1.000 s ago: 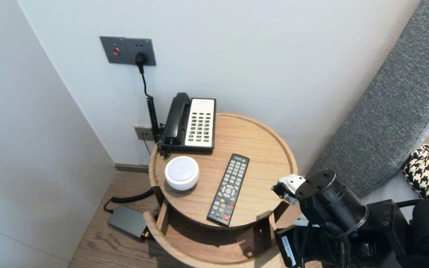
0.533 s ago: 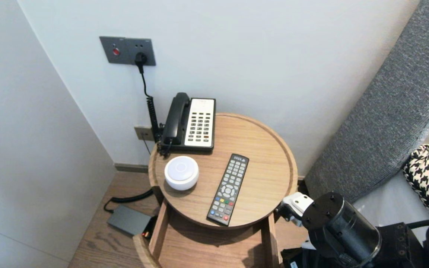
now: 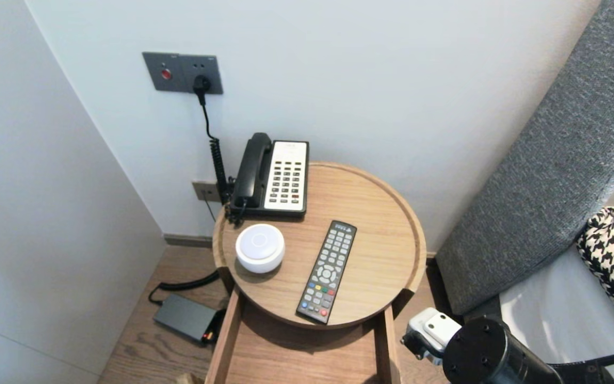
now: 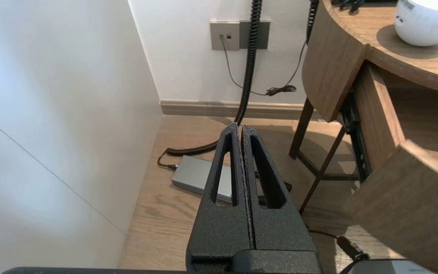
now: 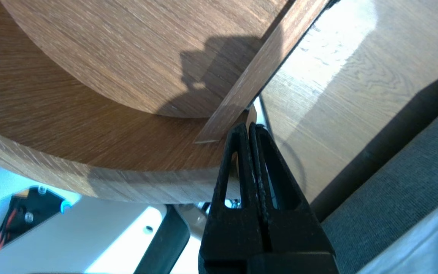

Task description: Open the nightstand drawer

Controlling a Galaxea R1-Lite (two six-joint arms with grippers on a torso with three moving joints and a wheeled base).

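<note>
Drawer [image 3: 390, 346] is out a lot further from under the table [image 3: 381, 213] than a second ago. Its curved front [image 4: 405, 198] has left the bottom of the head view, which now shows only the two side walls and the floor. Right arm [image 3: 477, 354] has backed off with it and sits low off the table's near-right edge, next to the grey headboard [image 3: 552, 160]. Remote [image 3: 327, 271], phone [image 3: 275, 175] and white puck [image 3: 260, 247] haven't shifted on the tabletop.

Right gripper [image 5: 248, 127]: jaws pressed together and clamping nothing. The tips sit outside the box, at the corner where the right side wall [image 5: 242, 83] meets the curved front. It looks like a hook behind the front's overhang. I can't confirm contact, but they are touching or just beside it.

My read on doing this pull well:
- Pull straight along the runners. The load is on one corner only, so any sideways push will likely rack the drawer and jam it.
- Keep the tips deep behind the overhang, because a shallow hook can slip off.
- Go slow and even so nothing slides on top, and ease off before the runners' end stop.
- Watch the clearance to the bed on the right.

Pose: the right forearm comes in from the near-right, with the wrist low beside the drawer's right wall and the fingers angled down at that front corner.

Left gripper [image 4: 239, 127] is parked low off the table's left edge, jaws closed and empty, with the power brick [image 4: 200, 179] on the floor ahead of it.
</note>
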